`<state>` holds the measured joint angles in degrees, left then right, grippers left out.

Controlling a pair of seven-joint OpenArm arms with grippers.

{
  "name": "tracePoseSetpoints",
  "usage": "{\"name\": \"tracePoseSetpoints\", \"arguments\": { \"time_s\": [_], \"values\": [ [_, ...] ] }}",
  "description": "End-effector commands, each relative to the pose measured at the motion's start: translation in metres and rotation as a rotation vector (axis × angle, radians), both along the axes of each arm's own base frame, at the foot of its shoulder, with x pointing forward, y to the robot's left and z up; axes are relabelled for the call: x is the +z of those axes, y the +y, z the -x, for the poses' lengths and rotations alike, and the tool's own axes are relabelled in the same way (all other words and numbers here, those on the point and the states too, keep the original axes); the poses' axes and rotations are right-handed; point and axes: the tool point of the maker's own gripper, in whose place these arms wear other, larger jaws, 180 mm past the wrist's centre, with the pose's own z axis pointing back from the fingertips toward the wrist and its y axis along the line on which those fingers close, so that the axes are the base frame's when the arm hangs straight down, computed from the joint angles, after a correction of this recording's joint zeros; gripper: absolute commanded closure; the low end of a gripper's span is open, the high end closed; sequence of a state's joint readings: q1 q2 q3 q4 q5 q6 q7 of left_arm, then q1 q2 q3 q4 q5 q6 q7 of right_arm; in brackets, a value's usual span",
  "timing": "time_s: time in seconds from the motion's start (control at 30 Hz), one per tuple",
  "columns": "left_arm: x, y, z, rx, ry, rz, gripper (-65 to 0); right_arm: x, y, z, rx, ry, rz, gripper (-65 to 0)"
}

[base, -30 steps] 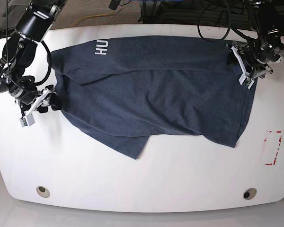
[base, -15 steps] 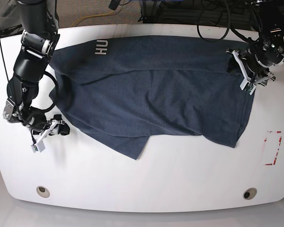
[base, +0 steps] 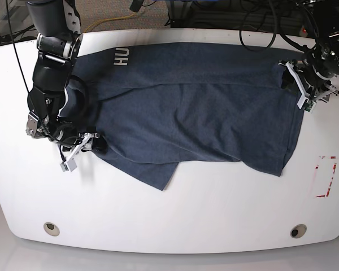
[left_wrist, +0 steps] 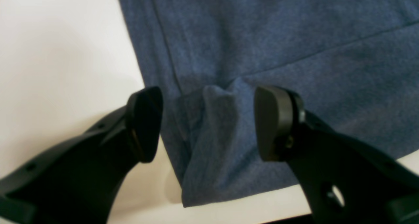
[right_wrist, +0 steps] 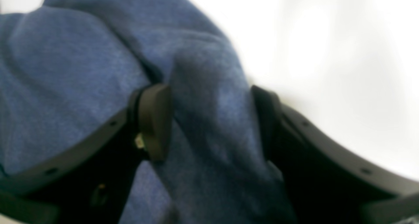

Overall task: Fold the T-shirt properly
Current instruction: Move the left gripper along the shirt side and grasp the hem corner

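The white worktop (base: 214, 209) has rounded corners and two round holes near its front edge. The dark blue T-shirt (base: 192, 113) lies spread across its back half, rumpled. A red-marked rectangle (base: 325, 176) sits near one side edge.

The T-shirt (base: 192, 107) before me is dark navy heathered cotton, spread mostly flat across the white table with white block lettering (base: 121, 56) near its 11 o'clock edge. An upper layer is folded over along a diagonal crease, and a pointed flap hangs toward 6 o'clock. Small bunched ridges of cloth (left_wrist: 212, 119) (right_wrist: 209, 103) stand up at its 3 and 9 o'clock edges.
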<state>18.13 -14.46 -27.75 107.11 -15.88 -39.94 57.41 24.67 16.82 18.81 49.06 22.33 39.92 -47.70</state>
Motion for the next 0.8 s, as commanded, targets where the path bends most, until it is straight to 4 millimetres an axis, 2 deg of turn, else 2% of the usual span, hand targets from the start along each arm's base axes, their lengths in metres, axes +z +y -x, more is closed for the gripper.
{"name": "tracePoseSetpoints", "arguments": {
  "time_s": [0.0, 0.1, 0.13, 0.23, 0.3, 0.4, 0.57, 0.7, 0.77],
  "values": [
    [0.011, 0.002, -0.008, -0.011, -0.041, -0.008, -40.3, 0.017, -0.006, -0.015, -0.01, -0.057, 0.011, -32.7],
    [0.016, 0.002, -0.015, -0.011, -0.061, -0.009, -40.6, 0.016, -0.006, -0.014, -0.016, -0.065, 0.006, -18.5],
    [0.02, 0.003, -0.021, -0.009, -0.073, -0.013, -41.7, 0.016, -0.006, -0.014, -0.017, -0.066, 0.005, -11.9],
    [0.027, 0.01, -0.034, 0.012, -0.073, -0.04, -51.4, 0.016, -0.006, -0.014, -0.017, -0.066, 0.005, 0.0],
    [0.036, 0.022, -0.05, 0.042, -0.076, -0.083, -58.9, 0.017, -0.006, -0.014, -0.015, -0.07, 0.009, 0.0],
    [0.044, 0.032, -0.067, 0.087, -0.088, -0.086, -63.7, 0.017, -0.007, -0.014, -0.016, -0.07, 0.011, 0.0],
    [0.048, 0.047, -0.114, 0.218, -0.119, 0.033, -64.0, 0.017, -0.008, -0.014, -0.016, -0.068, 0.012, 0.0],
    [0.041, 0.067, -0.139, 0.341, -0.131, 0.171, -64.0, 0.017, -0.007, -0.014, -0.017, -0.069, 0.005, 0.0],
    [0.035, 0.07, -0.148, 0.372, -0.13, 0.232, -64.0, 0.016, -0.007, -0.013, -0.018, -0.069, 0.004, 0.0]
  ]
}}
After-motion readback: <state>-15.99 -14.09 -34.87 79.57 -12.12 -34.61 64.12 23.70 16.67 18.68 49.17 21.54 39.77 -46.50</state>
